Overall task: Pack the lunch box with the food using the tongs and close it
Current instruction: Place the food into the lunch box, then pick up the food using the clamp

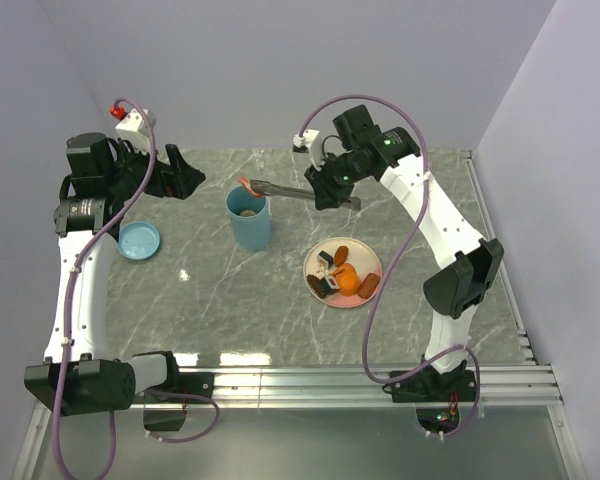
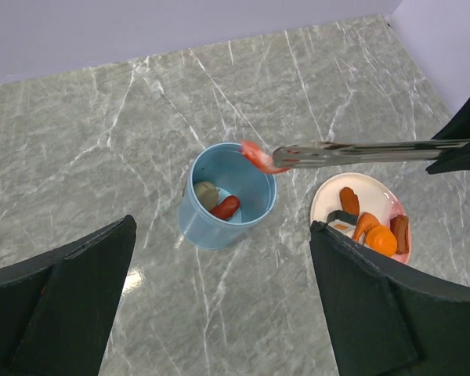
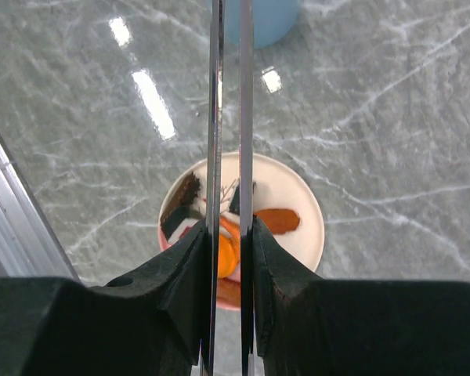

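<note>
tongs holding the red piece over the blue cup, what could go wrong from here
The red piece is pinched only at the tips of the tongs and hangs near the lunch box rim, so a release now might bounce it onto the table. The tall lunch box could tip if the tongs clip it.

**A:** Can anything come down onto the lunch box from above?

**B:** Only partly. The tongs reach across from the right end effector, and the red piece at their tip hangs over the rim.

**A:** And on the left?

**B:** There is bare worktop between the box and the lid, and in front of both. The left end effector, jaws spread wide, hangs behind the lid, apart from the box.

**A:** On the right?

**B:** The plate sits near the box, with a strip of bare marble between them.
</note>
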### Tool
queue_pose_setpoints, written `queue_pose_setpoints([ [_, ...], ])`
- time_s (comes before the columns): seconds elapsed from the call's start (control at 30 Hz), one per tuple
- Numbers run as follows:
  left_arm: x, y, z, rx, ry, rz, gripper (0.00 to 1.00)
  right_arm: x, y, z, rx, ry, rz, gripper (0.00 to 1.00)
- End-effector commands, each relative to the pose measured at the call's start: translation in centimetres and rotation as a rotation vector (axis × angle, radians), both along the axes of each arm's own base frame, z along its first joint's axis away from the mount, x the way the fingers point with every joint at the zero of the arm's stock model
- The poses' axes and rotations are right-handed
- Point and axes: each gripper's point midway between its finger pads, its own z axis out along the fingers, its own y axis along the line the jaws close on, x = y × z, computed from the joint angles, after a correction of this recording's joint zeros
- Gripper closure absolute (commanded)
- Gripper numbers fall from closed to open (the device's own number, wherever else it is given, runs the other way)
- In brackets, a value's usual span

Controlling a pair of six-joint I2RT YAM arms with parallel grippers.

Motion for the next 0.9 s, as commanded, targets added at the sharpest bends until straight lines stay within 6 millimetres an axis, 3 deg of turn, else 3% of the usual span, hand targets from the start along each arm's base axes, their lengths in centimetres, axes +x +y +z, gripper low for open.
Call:
queue_pose_setpoints([
  [0.0,0.3,0.2,1.6,-0.013,-0.049,0.018,0.01,0.6,2.2,2.9,0.080,-0.089,0.022,0.74],
  [0.17,0.2,0.4,1.6,-0.002,-0.047,0.026,0.01,0.8,2.9,2.5,0.074,-0.080,0.029,0.50],
  [0.23,0.2,0.3,1.6,0.001,-0.044,0.025,0.01,0.6,2.8,3.1,0.082,-0.091,0.021,0.44],
  [0.37,0.1,0.4,1.5,0.009,-0.043,0.022,0.01,0.1,2.0,4.0,0.077,-0.107,0.006,0.42],
  [0.5,-0.1,0.3,1.8,0.015,-0.052,0.015,0.01,-1.4,-0.8,5.3,0.077,-0.113,-0.026,0.43],
  [0.77,-0.9,0.2,1.6,0.027,-0.062,0.001,0.01,-5.5,-10.0,-0.7,-0.099,0.064,-0.121,0.46],
  [0.87,-1.1,0.1,1.4,0.028,-0.059,-0.005,0.01,-7.0,-12.5,-3.0,-0.170,0.093,-0.150,0.47],
])
